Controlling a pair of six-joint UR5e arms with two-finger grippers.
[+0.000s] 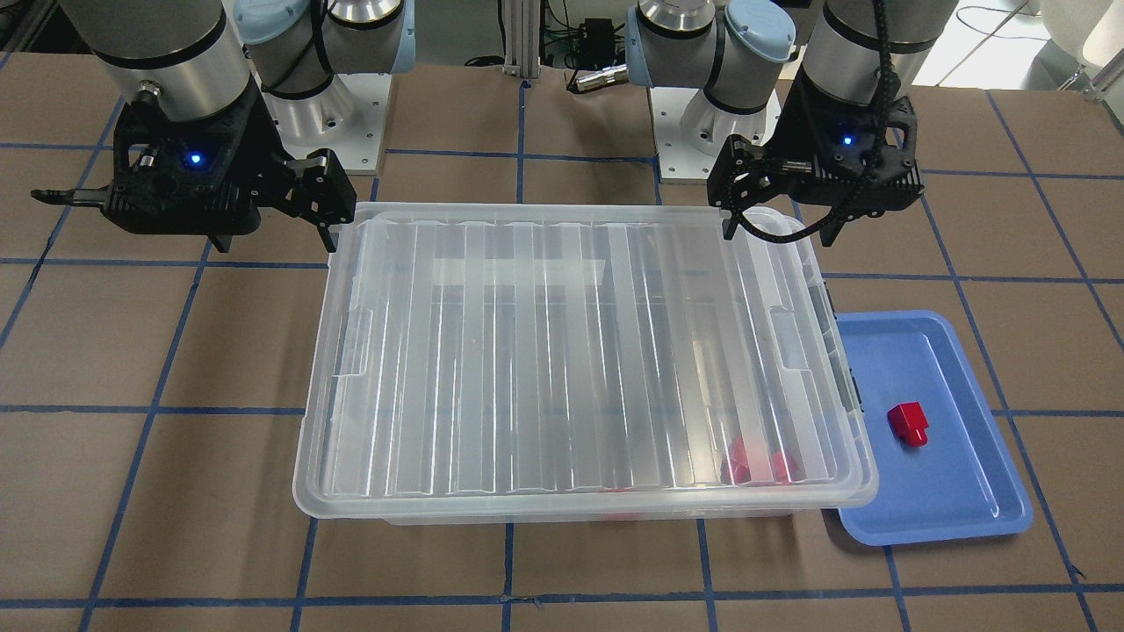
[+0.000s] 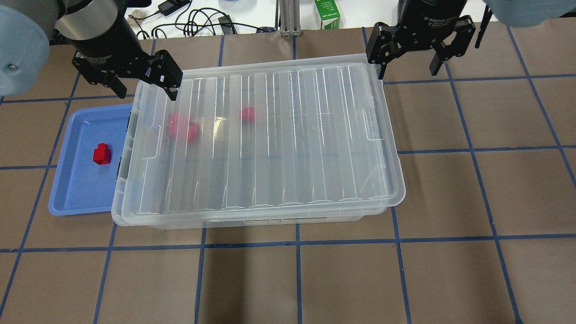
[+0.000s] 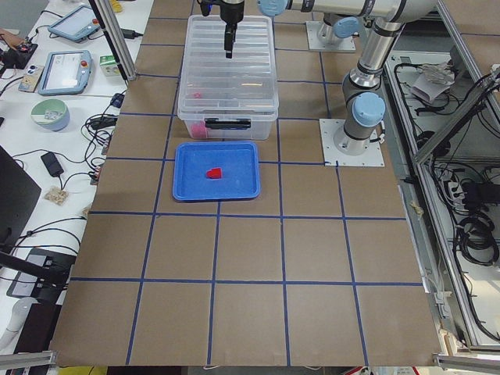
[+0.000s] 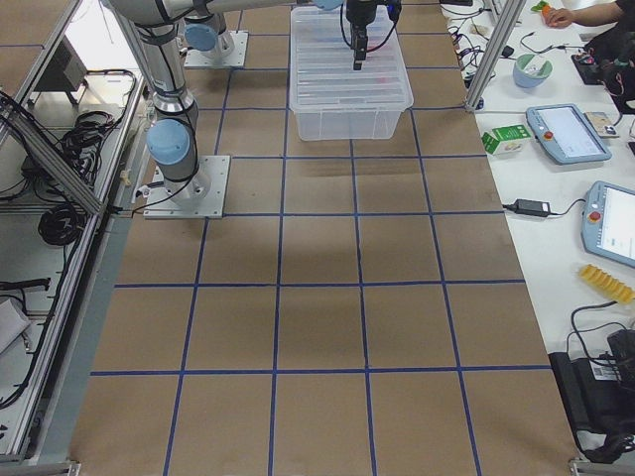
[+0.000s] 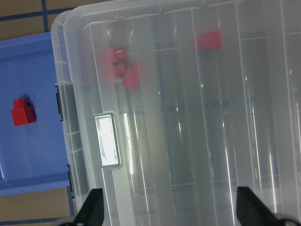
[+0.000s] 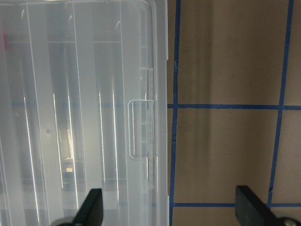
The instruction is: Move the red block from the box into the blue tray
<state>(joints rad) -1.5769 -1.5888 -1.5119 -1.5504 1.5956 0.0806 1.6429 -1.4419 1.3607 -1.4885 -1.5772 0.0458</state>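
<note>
The box (image 2: 270, 144) is a clear bin with its ribbed lid lying on it, slightly askew. Several red blocks (image 2: 182, 128) show blurred through the lid near its left end, also in the left wrist view (image 5: 123, 70). The blue tray (image 2: 76, 193) lies against the box's left end and holds one red block (image 2: 102, 154), which also shows in the front view (image 1: 907, 424). My left gripper (image 2: 141, 85) is open and empty above the box's far left corner. My right gripper (image 2: 409, 60) is open and empty above the far right corner.
The brown table (image 2: 472, 202) carries a blue tape grid. Cables and a green carton (image 2: 327, 13) lie beyond its far edge. The arm bases (image 1: 694, 132) stand on the near side of the box. Tablets and a bowl sit on side benches (image 3: 62, 70).
</note>
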